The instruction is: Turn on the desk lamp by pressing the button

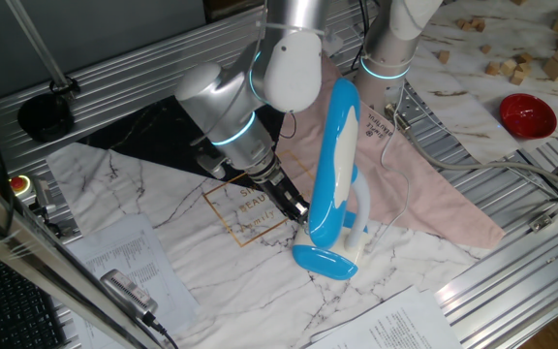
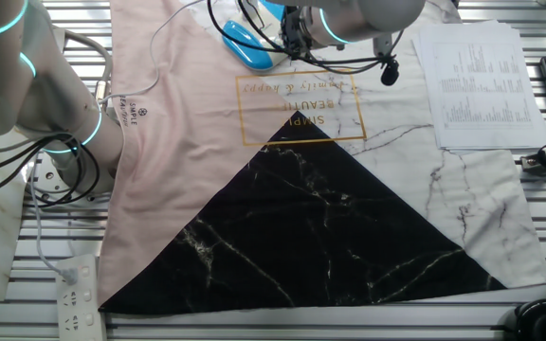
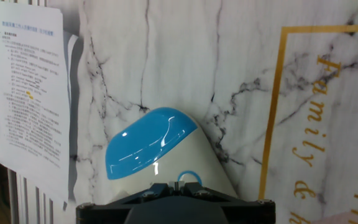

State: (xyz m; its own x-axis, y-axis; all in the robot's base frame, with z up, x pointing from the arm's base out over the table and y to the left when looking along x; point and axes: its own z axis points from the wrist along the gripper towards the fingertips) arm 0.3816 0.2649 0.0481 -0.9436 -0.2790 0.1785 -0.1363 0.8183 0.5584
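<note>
Black and hard to read, the pincer [image 1: 300, 210] sits low beside the desk lamp [image 1: 332, 174], right at the lamp's base end; whether its tips are apart or together, I cannot tell from any view. From the hand view only the dark housing shows along the bottom edge, and just past it lies the lamp's oval base [image 3: 160, 152], glossy blue on top and white lower down, with a small blue ring on the white part close to the housing. Over on one fixed view the lamp stands on the marble-patterned cloth [image 1: 211, 262] near the front of the tabletop, long blue-and-white head tilted up, white neck curving down to the blue base. Silver arm [image 1: 235, 107] comes down over it from the back. Out wider: a pink cloth [image 1: 434, 208] lies behind the lamp, printed paper sheets [image 3: 27, 93] lie beside the marble cloth, and a red bowl [image 1: 527, 114] sits well apart at the far right.
</note>
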